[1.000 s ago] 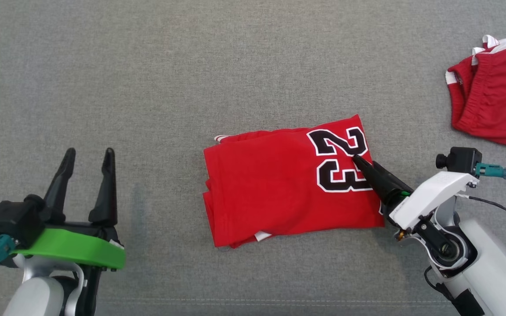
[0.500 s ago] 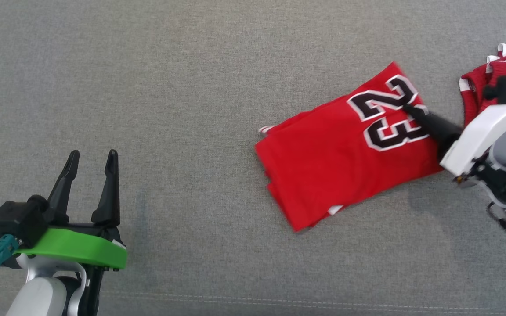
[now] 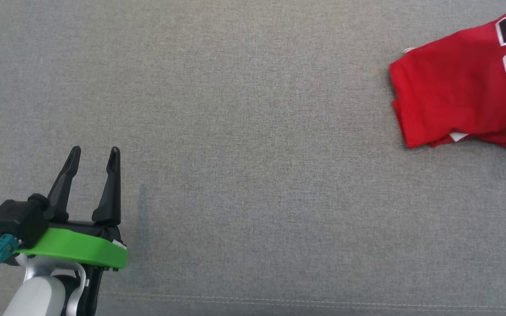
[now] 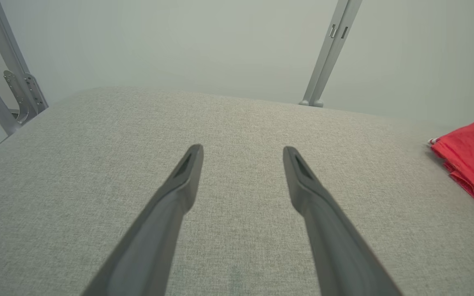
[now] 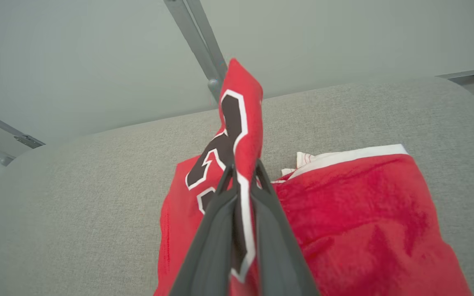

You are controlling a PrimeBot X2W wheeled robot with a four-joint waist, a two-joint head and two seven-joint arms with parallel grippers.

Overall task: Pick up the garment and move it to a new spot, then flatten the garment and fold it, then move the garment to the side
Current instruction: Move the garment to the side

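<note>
My right tool (image 5: 245,166) is clamped shut on the numbered edge of the garment (image 5: 241,107). In the right wrist view the pinched fold stands up past the fingertips toward 12 o'clock, and another red cloth (image 5: 364,213) lies at 4 o'clock. In the head view the garment lies on the grey tabletop (image 3: 235,131) at 2 o'clock. Its long axis runs 8 to 2, number end outward. It is well apart from my left tool (image 3: 95,150), which sits at 8 o'clock, fingers spread and empty.
</note>
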